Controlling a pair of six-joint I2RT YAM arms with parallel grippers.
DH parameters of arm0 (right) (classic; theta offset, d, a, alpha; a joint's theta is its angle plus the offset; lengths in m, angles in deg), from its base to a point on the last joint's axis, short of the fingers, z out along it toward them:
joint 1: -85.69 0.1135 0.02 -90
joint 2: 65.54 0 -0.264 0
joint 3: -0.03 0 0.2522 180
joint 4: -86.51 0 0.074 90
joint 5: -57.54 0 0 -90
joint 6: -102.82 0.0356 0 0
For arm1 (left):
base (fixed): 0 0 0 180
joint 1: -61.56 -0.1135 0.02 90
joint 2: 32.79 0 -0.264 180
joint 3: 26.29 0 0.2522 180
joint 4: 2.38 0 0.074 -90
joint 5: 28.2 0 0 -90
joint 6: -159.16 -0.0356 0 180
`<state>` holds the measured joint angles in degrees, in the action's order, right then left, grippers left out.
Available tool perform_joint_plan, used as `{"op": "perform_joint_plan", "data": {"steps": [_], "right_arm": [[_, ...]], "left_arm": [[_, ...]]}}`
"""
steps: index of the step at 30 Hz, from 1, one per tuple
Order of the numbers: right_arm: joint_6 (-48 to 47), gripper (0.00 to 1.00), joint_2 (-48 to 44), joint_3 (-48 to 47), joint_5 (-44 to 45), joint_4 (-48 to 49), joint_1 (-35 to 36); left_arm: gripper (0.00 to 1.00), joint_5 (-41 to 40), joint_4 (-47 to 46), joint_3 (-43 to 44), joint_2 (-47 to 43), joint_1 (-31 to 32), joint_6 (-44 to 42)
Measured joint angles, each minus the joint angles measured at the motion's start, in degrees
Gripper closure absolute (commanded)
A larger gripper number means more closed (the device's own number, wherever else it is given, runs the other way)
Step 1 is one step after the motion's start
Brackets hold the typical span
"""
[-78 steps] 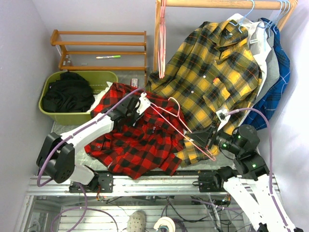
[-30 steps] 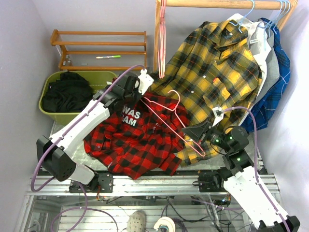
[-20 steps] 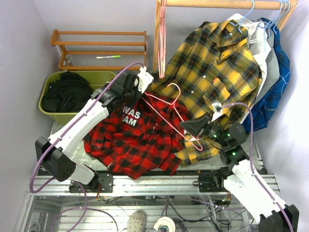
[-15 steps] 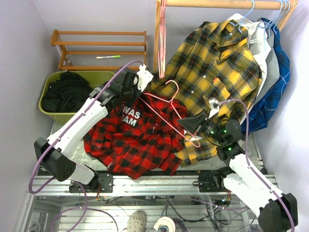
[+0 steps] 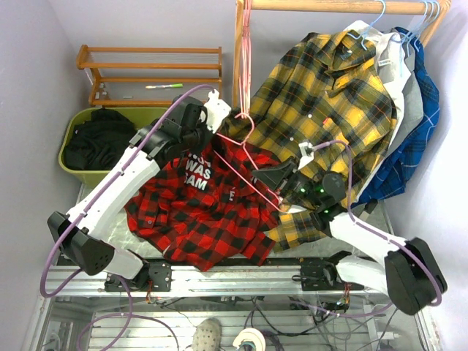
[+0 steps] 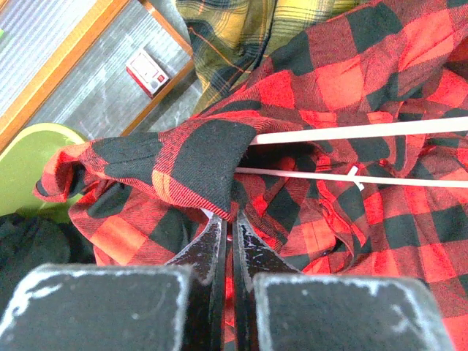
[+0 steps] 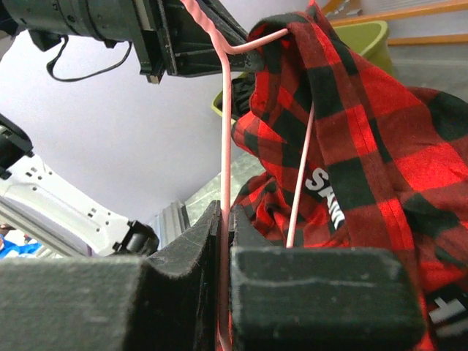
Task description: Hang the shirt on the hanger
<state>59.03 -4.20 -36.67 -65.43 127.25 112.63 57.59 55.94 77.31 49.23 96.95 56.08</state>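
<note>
The red-and-black plaid shirt (image 5: 197,205) with white lettering lies spread on the table, its collar end lifted. My left gripper (image 5: 207,139) is shut on a fold of the shirt's collar edge (image 6: 212,164) and holds it up. The pink hanger (image 5: 245,164) slants from that raised fold down to my right gripper (image 5: 281,191), which is shut on one of its wires (image 7: 225,161). One hanger arm runs into the raised shirt fold, shown in the left wrist view as two pale wires (image 6: 351,131). In the right wrist view the shirt (image 7: 351,146) drapes over the hanger end.
A yellow-and-black plaid shirt (image 5: 322,102) hangs from a wooden rail (image 5: 336,6), beside white, grey and blue garments (image 5: 420,95). A green bin (image 5: 88,175) of dark clothes stands at the left. A wooden rack (image 5: 150,69) holds a green marker. More pink hangers (image 5: 245,58) hang on the rail.
My left gripper has lifted the shirt's collar up and back. My right gripper has moved left and away from me, pushing the hanger into the raised shirt fold.
</note>
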Motion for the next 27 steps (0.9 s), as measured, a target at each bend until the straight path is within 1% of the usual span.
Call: {"op": "perform_joint_plan", "data": {"steps": [4, 11, 20, 23, 27], "right_arm": [[-0.68, 1.00, 6.32, -1.95, 3.91, 4.39, 3.74], [-0.55, 1.00, 16.61, -5.31, 7.43, 11.17, 5.03], [0.15, 1.00, 24.98, -10.64, 8.31, 16.41, 5.51], [0.44, 1.00, 27.61, -12.74, 8.22, 17.07, 6.16], [0.46, 1.00, 28.85, -14.91, 8.22, 17.03, 7.78]], "left_arm": [[0.93, 0.00, 0.09, 0.00, 0.00, 0.00, 0.09], [0.93, 0.02, 0.74, 0.98, -0.04, 0.00, 0.31], [0.93, 0.09, 0.74, 0.98, -0.07, 0.00, 0.55], [0.93, 0.20, 0.74, 0.98, -0.09, 0.00, 0.50], [0.93, 0.20, 0.68, 0.98, -0.07, 0.00, 0.44]]}}
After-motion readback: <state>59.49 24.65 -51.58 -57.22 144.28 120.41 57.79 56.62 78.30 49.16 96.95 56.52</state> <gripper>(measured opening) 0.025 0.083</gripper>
